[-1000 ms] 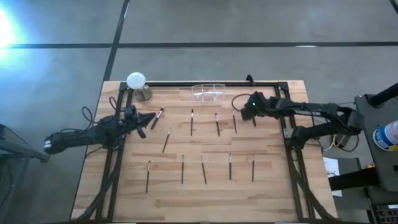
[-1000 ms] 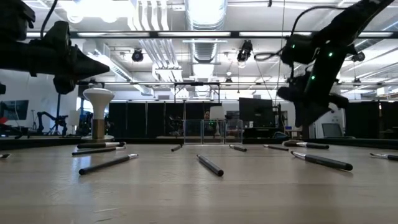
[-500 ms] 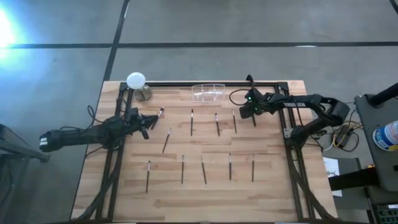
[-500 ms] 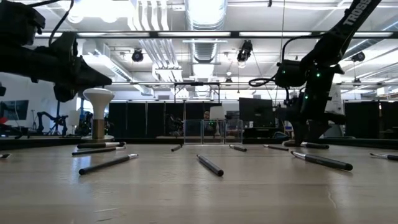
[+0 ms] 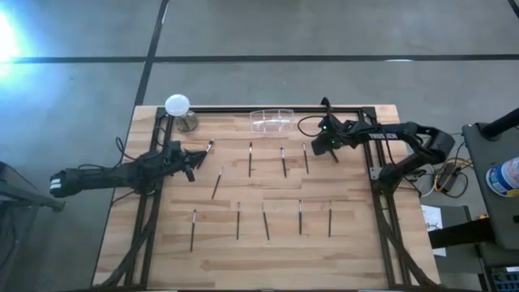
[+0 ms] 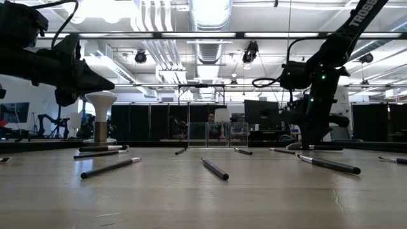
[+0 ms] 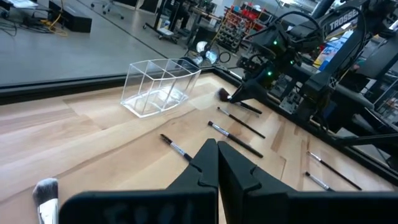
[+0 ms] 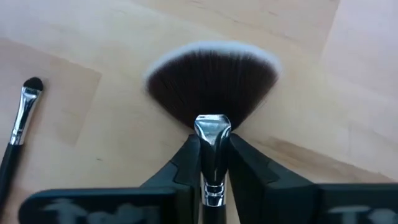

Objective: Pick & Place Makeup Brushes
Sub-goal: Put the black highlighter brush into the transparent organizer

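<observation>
The right claw (image 8: 213, 165) is down at the far right part of the wooden surface (image 5: 357, 243), its fingers clamped on the silver ferrule of a fan brush (image 8: 211, 81) that seems to lie flat. The other makeup brushes (image 5: 266, 221) lie in rows across the surface. The left claw (image 7: 217, 163), closed and empty, hovers near the left edge.

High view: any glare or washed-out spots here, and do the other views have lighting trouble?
High view: a white flare burns out the upper left corner, clear of the table. Low view: bright ceiling lights leave both arms as dark silhouettes. Right wrist view: evenly lit, the fan brush sharp between the right gripper fingers.
</observation>
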Robot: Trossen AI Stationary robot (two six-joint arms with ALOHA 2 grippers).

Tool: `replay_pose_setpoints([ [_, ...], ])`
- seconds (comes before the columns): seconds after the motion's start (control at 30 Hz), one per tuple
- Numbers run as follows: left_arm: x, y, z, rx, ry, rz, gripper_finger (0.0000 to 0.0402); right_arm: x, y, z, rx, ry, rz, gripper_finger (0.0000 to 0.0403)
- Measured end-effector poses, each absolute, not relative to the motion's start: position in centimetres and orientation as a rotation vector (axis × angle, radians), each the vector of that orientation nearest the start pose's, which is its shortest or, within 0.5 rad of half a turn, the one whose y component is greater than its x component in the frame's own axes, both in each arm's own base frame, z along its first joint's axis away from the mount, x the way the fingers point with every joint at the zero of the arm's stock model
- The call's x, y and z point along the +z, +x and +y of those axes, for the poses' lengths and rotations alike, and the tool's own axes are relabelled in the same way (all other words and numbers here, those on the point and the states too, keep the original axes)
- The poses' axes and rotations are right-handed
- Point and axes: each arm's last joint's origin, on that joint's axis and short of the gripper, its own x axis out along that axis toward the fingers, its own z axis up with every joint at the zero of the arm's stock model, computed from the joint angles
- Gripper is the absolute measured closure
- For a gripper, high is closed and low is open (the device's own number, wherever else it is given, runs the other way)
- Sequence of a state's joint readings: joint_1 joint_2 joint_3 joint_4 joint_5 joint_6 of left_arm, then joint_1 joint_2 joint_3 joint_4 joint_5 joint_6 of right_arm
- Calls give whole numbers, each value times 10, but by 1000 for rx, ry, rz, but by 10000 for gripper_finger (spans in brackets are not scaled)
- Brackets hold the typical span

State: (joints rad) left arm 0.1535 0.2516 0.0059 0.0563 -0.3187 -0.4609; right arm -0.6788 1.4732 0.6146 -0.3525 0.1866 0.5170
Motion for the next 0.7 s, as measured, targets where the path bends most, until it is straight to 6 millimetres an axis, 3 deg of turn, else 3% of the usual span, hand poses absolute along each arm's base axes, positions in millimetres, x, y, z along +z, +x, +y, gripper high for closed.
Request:
replay_pose_setpoints([
  [0.23, 151, 108, 26, 504, -417, 76, 401, 155, 176, -146, -985, 666, 913, 338],
  [0.5, 151, 108, 26, 502, -396, 73, 401, 191, 186, -132, -799, 515, 633, 346],
  [0.7, 154, 108, 26, 497, -377, 56, 401, 194, 197, -120, -657, 361, 427, 348],
])
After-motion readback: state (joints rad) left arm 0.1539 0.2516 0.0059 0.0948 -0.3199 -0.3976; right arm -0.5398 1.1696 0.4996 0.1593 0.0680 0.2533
